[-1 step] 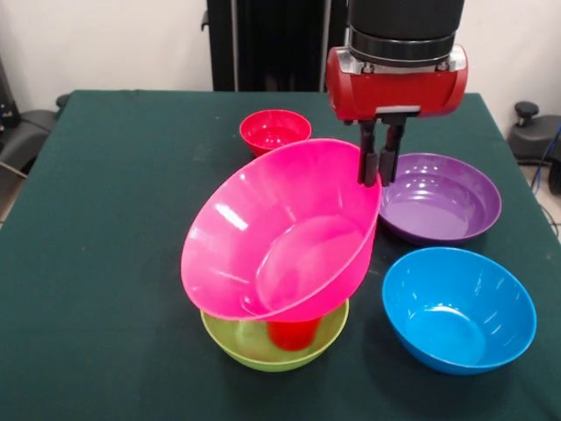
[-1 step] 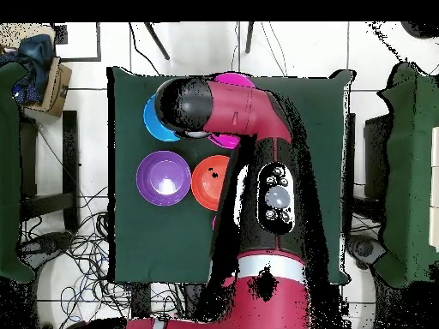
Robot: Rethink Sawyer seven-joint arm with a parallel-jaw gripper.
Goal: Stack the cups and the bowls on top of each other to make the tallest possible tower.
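glossy hot pink bowl (image 1: 280, 232) tilts steeply over the lime green bowl (image 1: 273, 344), its rim clenched in the jaws.

Front view: set close and slightly above the tabletop (image 1: 105, 263), facing the arm (image 1: 405, 35), bowls filling about a quarter of the picture. Overhead view: set high, looking straight down, taking in the whole tabletop (image 2: 129, 248) and surrounding floor (image 2: 86, 51). Shared by both: tabletop, arm (image 2: 266, 171), purple bowl (image 1: 438, 197) (image 2: 163, 178), blue bowl (image 1: 458, 307) (image 2: 156, 120).
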